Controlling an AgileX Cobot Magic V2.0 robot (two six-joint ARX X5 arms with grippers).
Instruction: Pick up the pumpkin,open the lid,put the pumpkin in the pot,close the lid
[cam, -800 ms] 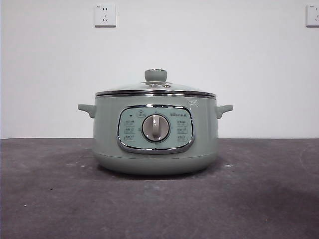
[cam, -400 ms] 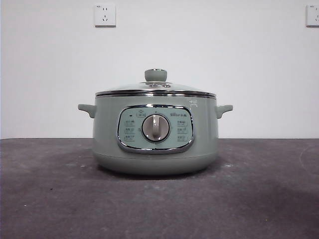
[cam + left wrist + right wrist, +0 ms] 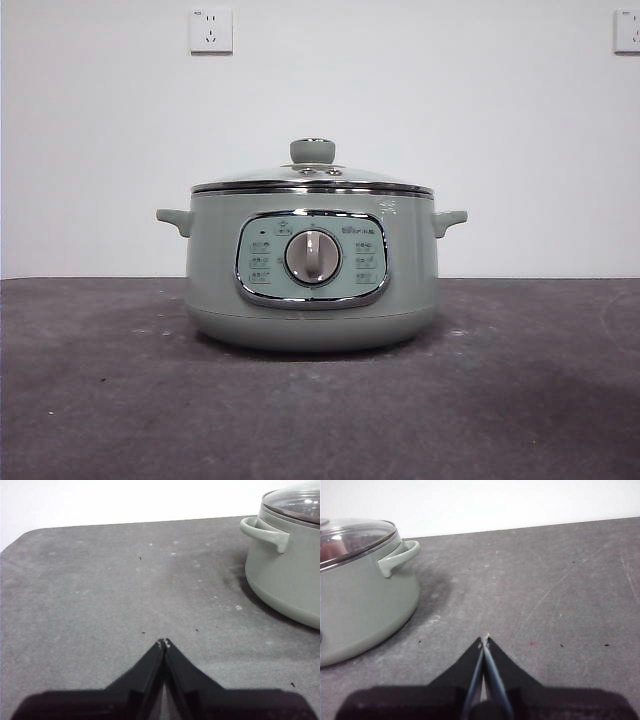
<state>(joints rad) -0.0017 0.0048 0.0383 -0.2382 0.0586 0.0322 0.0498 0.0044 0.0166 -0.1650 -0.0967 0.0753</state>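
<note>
The pot (image 3: 312, 275) stands at the centre of the front view on the dark grey desk (image 3: 100, 400), control panel and dial facing the camera. The lid (image 3: 312, 178) is seated on the pot rim, knob upward. Through the glass in the right wrist view, an orange-red shape is visible inside; it cannot be identified. The left gripper (image 3: 164, 642) and the right gripper (image 3: 484, 640) both hang over bare desk beside the pot, fingers clenched tip to tip, grasping nothing.
</note>
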